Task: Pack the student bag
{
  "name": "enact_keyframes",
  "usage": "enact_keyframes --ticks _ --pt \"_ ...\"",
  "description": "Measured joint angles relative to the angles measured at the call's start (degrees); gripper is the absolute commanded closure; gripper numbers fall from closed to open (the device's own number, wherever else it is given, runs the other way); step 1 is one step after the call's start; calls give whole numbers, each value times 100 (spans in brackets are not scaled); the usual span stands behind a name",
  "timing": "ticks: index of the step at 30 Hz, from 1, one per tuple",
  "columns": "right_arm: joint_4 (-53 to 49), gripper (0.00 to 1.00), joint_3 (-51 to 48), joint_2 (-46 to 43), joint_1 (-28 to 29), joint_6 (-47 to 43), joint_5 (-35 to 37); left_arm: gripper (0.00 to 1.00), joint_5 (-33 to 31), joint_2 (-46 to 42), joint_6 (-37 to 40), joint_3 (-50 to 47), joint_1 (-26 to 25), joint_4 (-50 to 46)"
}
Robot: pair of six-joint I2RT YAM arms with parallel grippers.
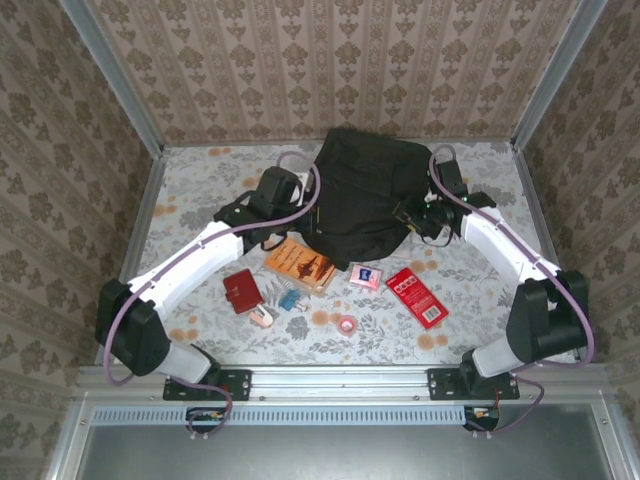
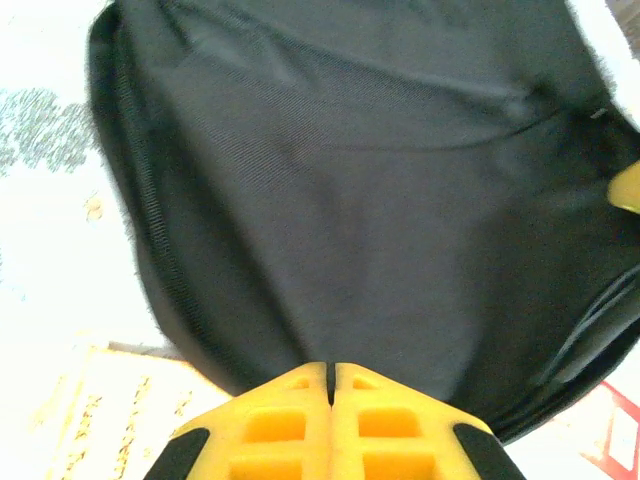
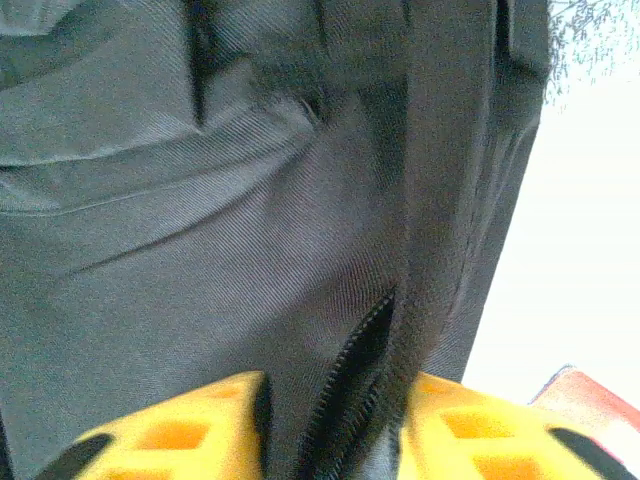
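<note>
Near edge, loose on the floral-patterned table top [image 1: 190, 180], none of it packed: small pink roll of tape [image 1: 346, 324], small pale pink block [image 1: 262, 316], tiny blue item [image 1: 289, 299], dark red square wallet-like case [image 1: 242, 290], flat red rectangular packet [image 1: 417, 296], pink square card pack [image 1: 365, 277], orange paperback book [image 1: 300, 264].

Past those, the large black soft fabric backpack [image 1: 365, 195] lies flat at the far centre of the table, with an arm reaching in on each side. I can't see an open mouth on it from any view.

Left gripper [image 2: 330, 378]: yellow fingers pressed together, nothing between them, tips right at the left edge of the backpack panel. Can't tell if they touch the fabric.

Right gripper [image 3: 330, 405]: fingers spread, straddling a raised fold with the black zip line [image 3: 350, 370] running between them. Looks loose rather than clamped, but contact isn't clear.

My read is that we're early. Seven-odd items are to go and the compartment isn't visibly open yet, so this looks like the unzip/open step. What's left is to open the backpack, load each item, then probably close it.
</note>
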Motion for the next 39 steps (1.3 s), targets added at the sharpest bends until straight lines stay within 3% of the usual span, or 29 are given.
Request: enact_keyframes --ticks 5,9,16,24,30,35,39 --pt "-579 40 835 256 0 -503 564 100 245 566 -120 549 -295 157" --pt "-767 36 809 -262 63 -249 763 100 431 1088 -245 964 -511 164" --pt "-688 34 -129 -1687 111 1189 245 100 667 1639 -369 1641 -861 262" --pt "-50 33 -1215 -1467 313 2632 -251 100 706 1648 -459 1626 -929 420" --pt "629 48 -1213 -994 496 2927 -317 100 680 1622 -459 1388 -929 476" --pt "822 79 -1213 -726 597 3064 -313 100 627 1502 -459 1169 -909 514" --pt "820 96 -1213 -721 608 3040 -249 100 595 1281 -485 962 -793 557"
